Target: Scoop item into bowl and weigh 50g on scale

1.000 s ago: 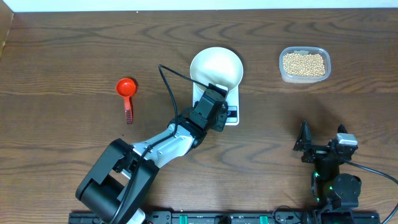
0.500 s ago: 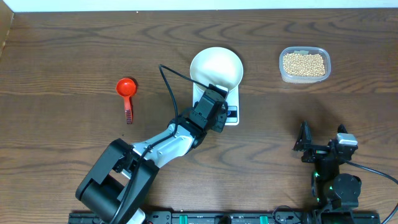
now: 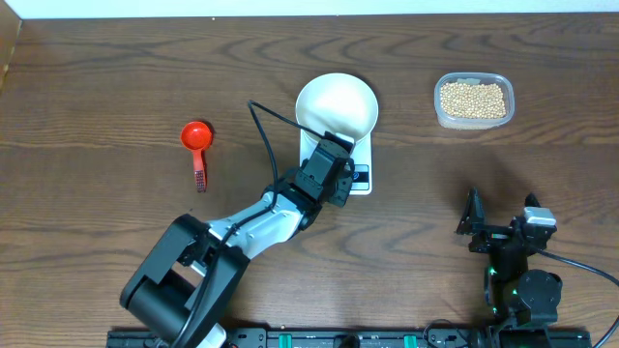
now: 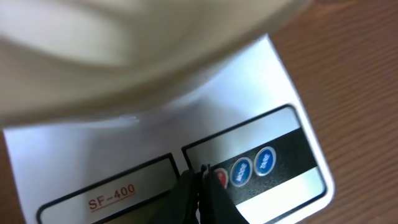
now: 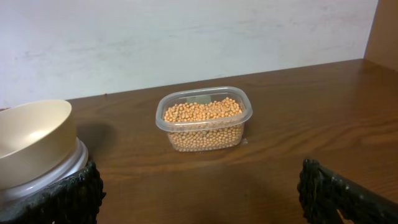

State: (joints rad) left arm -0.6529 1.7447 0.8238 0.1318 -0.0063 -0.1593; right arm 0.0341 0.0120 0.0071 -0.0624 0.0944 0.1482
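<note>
The white bowl [image 3: 337,106] sits on the white scale [image 3: 362,180] at mid-table, and the left wrist view shows the bowl [image 4: 124,43] filling its top. My left gripper [image 3: 341,168] is shut, with nothing held. Its joined tips [image 4: 200,177] rest at the red button on the scale [image 4: 124,155] front panel. The beans [image 3: 473,99] lie in a clear plastic tub at the back right, seen ahead in the right wrist view [image 5: 204,118]. My right gripper [image 3: 501,220] hangs wide open near the front right, empty [image 5: 202,199].
A red scoop [image 3: 197,136] lies on the table left of the scale, handle toward the front. The clear tub [image 3: 438,114] stands apart from the bowl [image 5: 31,137]. A black cable arcs from the left arm beside the bowl.
</note>
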